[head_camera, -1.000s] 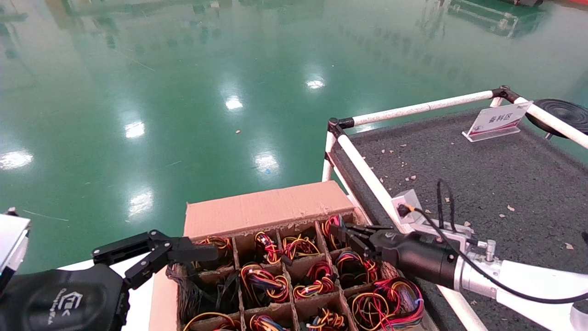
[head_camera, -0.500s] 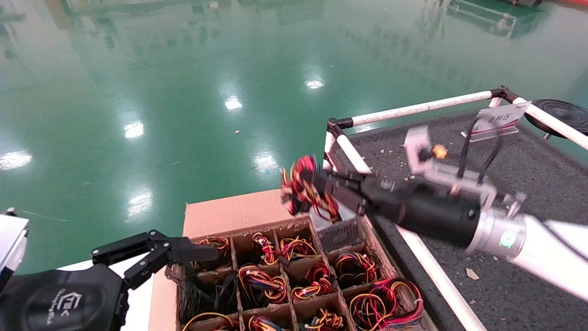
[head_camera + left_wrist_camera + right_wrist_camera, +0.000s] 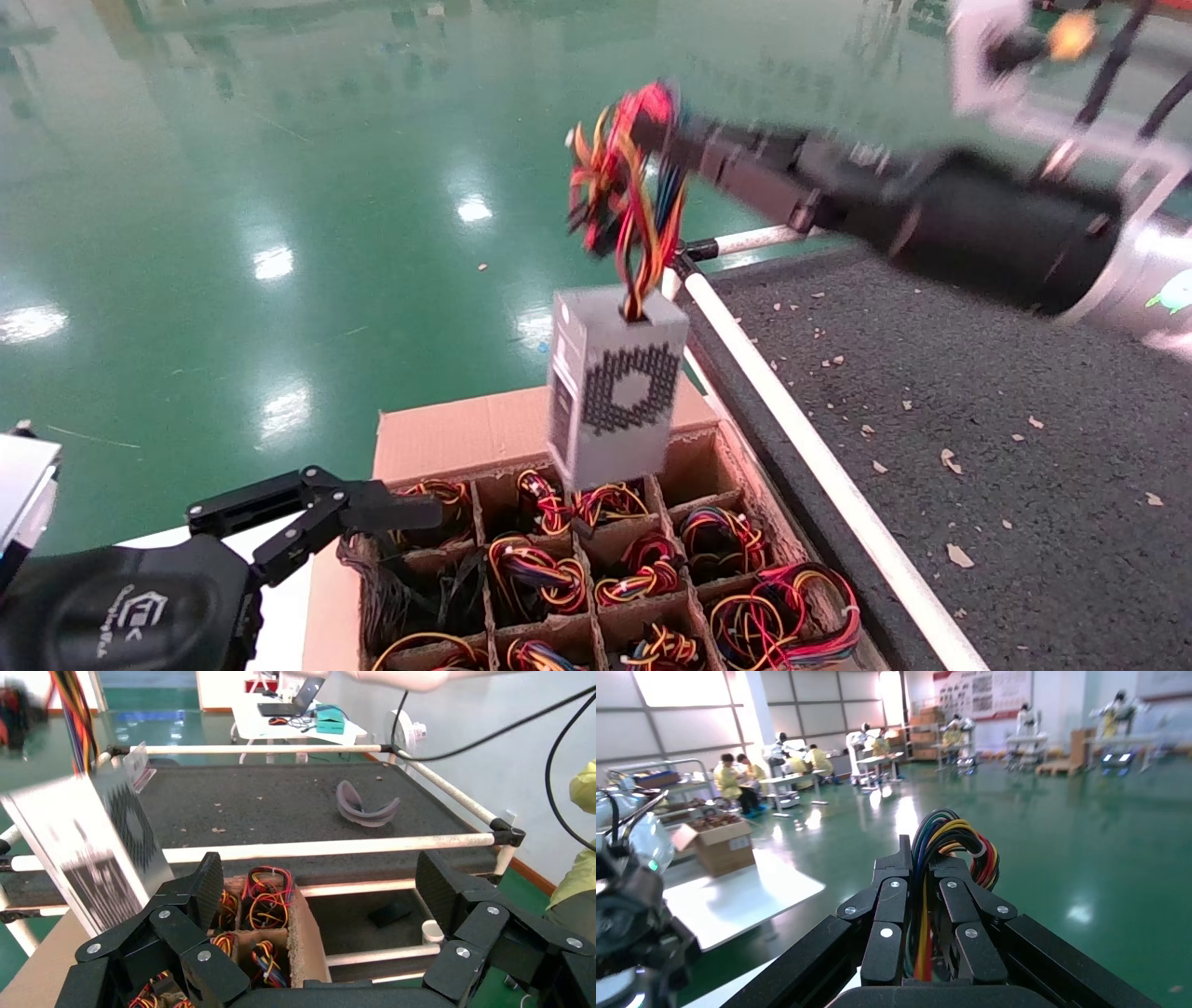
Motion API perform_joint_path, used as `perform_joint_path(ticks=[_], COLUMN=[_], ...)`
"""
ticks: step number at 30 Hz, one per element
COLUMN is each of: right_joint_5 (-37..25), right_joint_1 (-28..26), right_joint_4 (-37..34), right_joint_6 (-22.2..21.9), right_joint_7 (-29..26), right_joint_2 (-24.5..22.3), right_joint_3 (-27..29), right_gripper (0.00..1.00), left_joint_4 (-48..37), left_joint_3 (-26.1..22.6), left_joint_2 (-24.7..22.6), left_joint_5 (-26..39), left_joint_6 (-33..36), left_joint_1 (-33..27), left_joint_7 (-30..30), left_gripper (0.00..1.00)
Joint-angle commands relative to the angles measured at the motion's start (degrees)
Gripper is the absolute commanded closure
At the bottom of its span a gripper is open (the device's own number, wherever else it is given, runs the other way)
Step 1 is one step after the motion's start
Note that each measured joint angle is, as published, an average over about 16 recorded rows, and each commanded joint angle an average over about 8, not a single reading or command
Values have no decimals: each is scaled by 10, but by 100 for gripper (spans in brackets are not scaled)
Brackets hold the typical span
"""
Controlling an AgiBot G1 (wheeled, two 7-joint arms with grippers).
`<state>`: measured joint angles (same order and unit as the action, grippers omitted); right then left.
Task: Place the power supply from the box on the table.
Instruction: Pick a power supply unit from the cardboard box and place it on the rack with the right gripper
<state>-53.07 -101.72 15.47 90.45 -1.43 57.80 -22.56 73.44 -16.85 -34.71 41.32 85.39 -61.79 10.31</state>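
The power supply point(image 3: 612, 387), a grey metal unit with a honeycomb grille, hangs in the air above the far edge of the box point(image 3: 521, 429), dangling from its coloured wire bundle point(image 3: 626, 177). My right gripper point(image 3: 666, 130) is shut on that wire bundle point(image 3: 926, 874), high above the box's far right corner. The unit also shows in the left wrist view as a tilted grey block point(image 3: 84, 850). The box's grid cells hold several other wire bundles point(image 3: 633, 578). The table point(image 3: 978, 391) lies to the right of the box. My left gripper point(image 3: 410, 513) is open at the box's far left corner.
White pipe rails point(image 3: 819, 466) with black joints edge the table beside the box. Small scraps litter the dark matting. A grey curved piece point(image 3: 365, 808) lies on the table in the left wrist view. Glossy green floor point(image 3: 326, 186) spreads beyond.
My right gripper has risen from the box's far right cell, pulling the power supply up by its wires until the whole unit hangs free above the box. The left arm has not moved.
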Motion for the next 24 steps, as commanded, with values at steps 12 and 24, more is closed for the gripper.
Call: perform_joint_path(ticks=[12, 24], right_joint_5=[-40, -102], right_joint_1=[-119, -171], right_joint_4=[-67, -128], right_joint_6=[-85, -203], right_joint_7=[28, 92], right_joint_2=[-65, -133], right_joint_3=[-21, -55], right_gripper=[100, 100], left_joint_4=[0, 0], left_joint_3=[0, -1], left_joint_2=[0, 0], left_joint_5=[0, -1], left_joint_6=[0, 0], left_joint_1=[0, 0], left_joint_7=[0, 0], left_gripper=[0, 0])
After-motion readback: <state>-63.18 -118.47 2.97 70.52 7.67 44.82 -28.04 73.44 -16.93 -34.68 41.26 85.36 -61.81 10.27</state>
